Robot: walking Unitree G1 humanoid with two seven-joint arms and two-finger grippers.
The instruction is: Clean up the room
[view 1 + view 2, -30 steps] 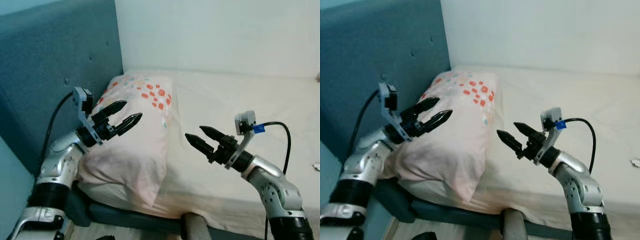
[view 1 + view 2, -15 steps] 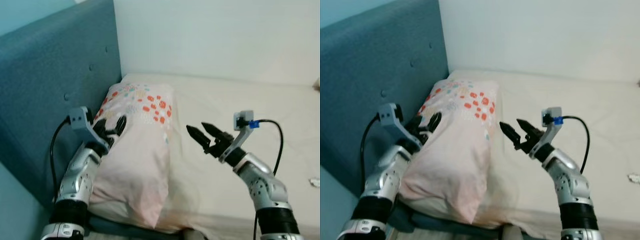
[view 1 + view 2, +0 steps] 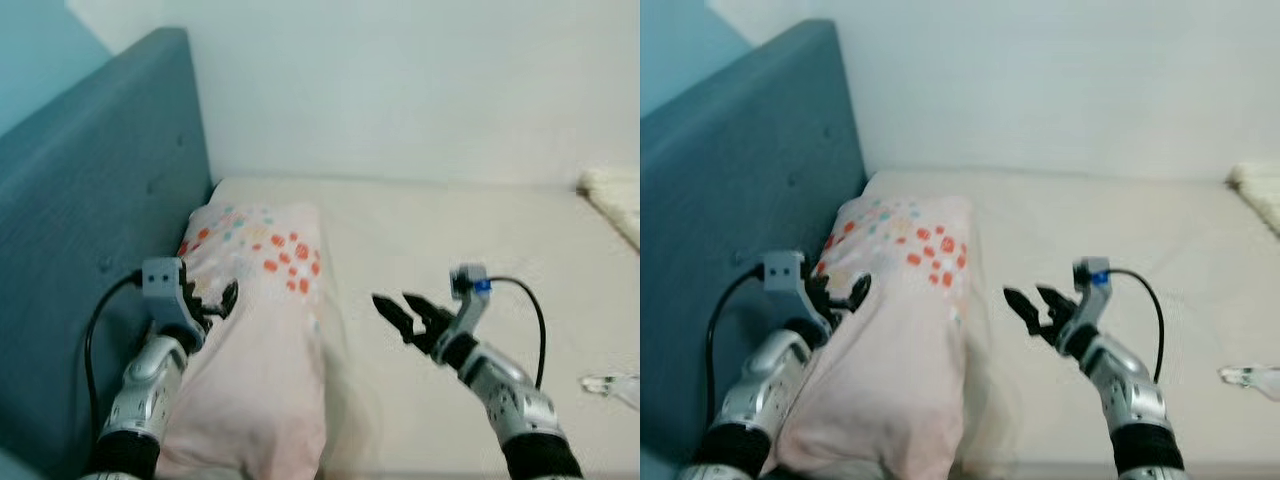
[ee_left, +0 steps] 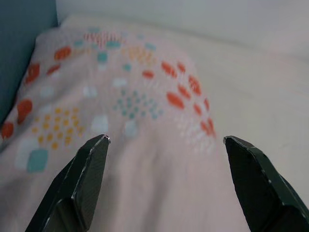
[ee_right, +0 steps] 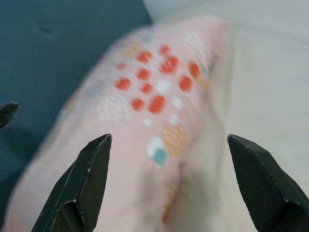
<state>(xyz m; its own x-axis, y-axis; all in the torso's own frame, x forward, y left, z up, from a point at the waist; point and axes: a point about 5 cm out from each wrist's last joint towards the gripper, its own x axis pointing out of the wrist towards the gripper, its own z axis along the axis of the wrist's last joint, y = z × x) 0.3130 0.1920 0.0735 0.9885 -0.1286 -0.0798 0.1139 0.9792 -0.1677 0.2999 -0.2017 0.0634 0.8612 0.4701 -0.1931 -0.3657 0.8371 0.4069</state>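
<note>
both grippers' fingers spread wide, empty: left gripper (image 3: 207, 300) over pillow (image 3: 262, 350), right gripper (image 3: 400, 313) beside it

Pillow (image 3: 262, 340) soft matt printed cloth; headboard (image 3: 90, 230) teal tufted fabric; mattress sheet (image 3: 470, 240) smooth matt cloth.

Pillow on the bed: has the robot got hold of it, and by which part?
No. Both grippers are open and hold nothing. The left gripper hangs over the pillow; the right gripper hangs beside it, over the bed.

Teal padded headboard (image 3: 90, 200) at left, pale wall (image 3: 400, 90) behind — cream mattress (image 3: 480, 240), soft even light.
</note>
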